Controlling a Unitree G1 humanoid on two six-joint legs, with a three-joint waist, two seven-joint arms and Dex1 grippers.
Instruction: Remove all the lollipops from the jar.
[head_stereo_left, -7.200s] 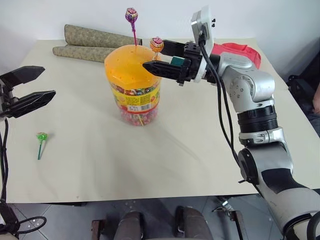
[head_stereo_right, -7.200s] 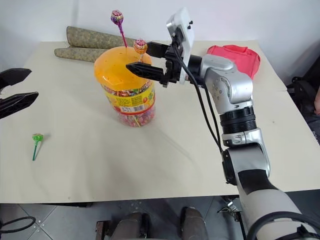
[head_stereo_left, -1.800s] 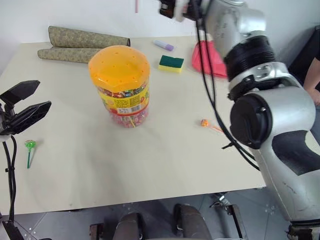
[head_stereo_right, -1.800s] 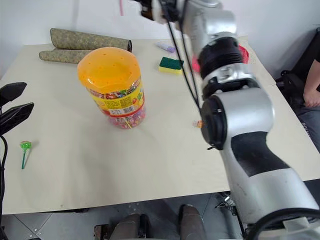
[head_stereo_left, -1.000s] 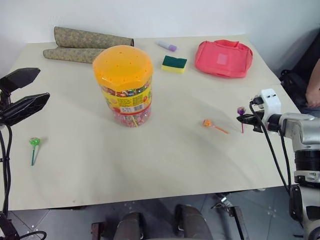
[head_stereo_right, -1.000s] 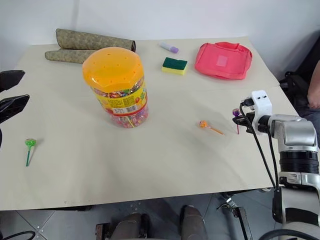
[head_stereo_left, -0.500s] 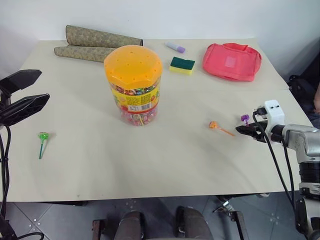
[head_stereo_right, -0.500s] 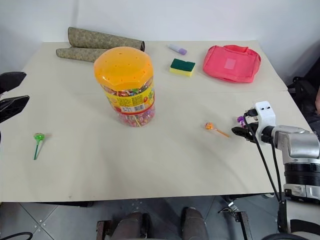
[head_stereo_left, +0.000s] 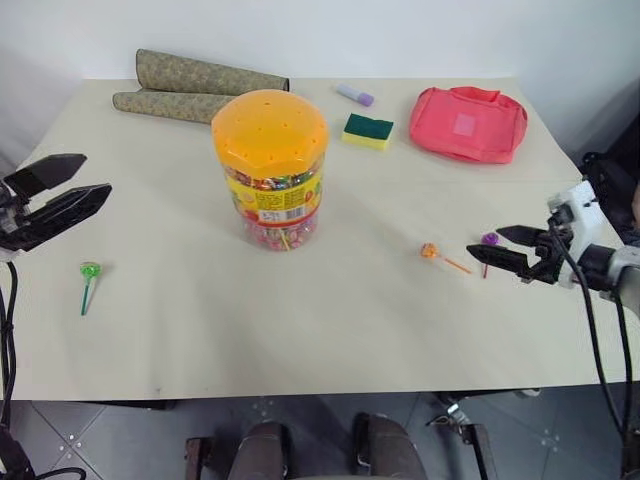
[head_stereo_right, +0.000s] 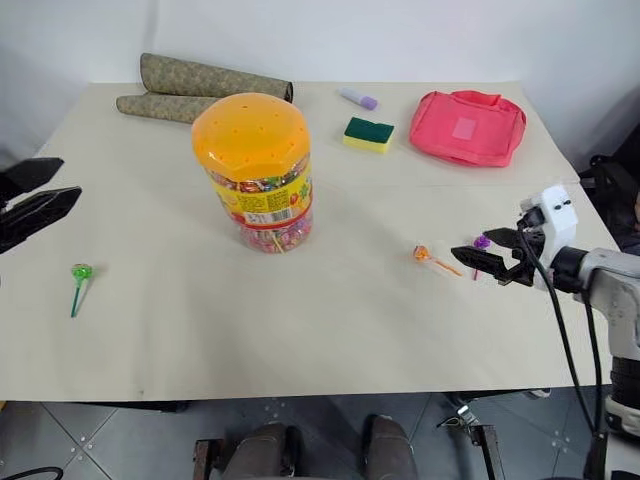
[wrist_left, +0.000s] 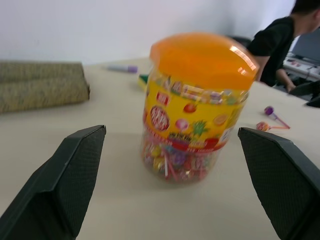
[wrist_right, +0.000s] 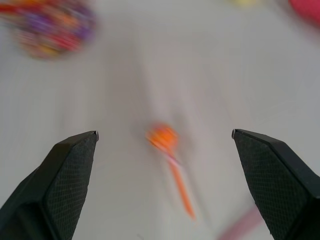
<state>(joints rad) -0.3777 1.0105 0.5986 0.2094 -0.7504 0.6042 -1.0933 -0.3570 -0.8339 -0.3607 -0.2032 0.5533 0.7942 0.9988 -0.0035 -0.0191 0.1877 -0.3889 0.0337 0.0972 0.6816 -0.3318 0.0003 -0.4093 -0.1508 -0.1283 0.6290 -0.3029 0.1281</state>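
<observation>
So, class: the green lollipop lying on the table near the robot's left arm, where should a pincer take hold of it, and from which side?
Probably grip the green lollipop by its thin stick, just below the head, coming straight down from above. It lies flat on the table with bare surface all round, so fingers could close across the stick; the small round head would likely slip.

Clear glossy plastic jar (head_stereo_left: 271, 190) (orange lid likewise) on a matt, paper-like table (head_stereo_left: 330, 320).

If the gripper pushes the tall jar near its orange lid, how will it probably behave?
The jar stands tall on a base no wider than its lid, so a high push may tip it. It looks packed with candy, probably heavy. Once on its side, the round wall would likely roll.
</observation>
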